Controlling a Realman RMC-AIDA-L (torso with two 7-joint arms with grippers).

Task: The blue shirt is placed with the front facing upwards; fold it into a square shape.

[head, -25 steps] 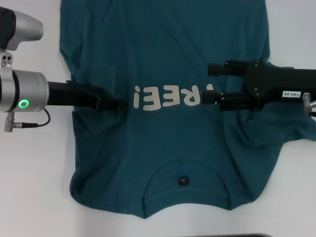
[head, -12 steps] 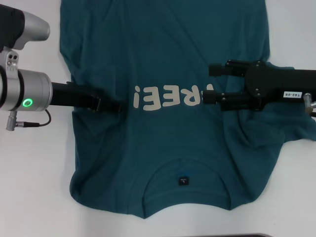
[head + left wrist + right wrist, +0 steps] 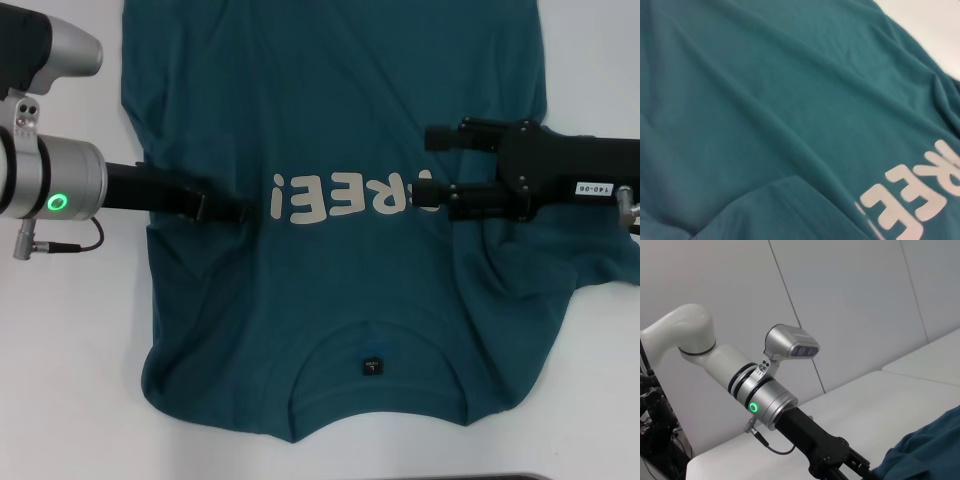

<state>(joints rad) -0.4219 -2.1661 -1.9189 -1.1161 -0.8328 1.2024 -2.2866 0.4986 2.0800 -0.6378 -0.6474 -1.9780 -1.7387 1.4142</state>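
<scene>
Two grippers reach in over the blue shirt [image 3: 340,130] from opposite sides, at the level of the cream lettering [image 3: 340,196]. The shirt lies flat on the white table [image 3: 70,380], front up, collar and black neck label [image 3: 371,366] toward the robot. The left gripper [image 3: 235,210] lies low on the fabric just beside the exclamation mark; its fingers are parted. The right gripper [image 3: 432,165] has its two fingers spread apart, one above the other in the head view, the nearer one over the first letter. Bare table shows to the left of the shirt's side edge and below the collar edge. The right sleeve [image 3: 590,270] is bunched beneath the right arm.
</scene>
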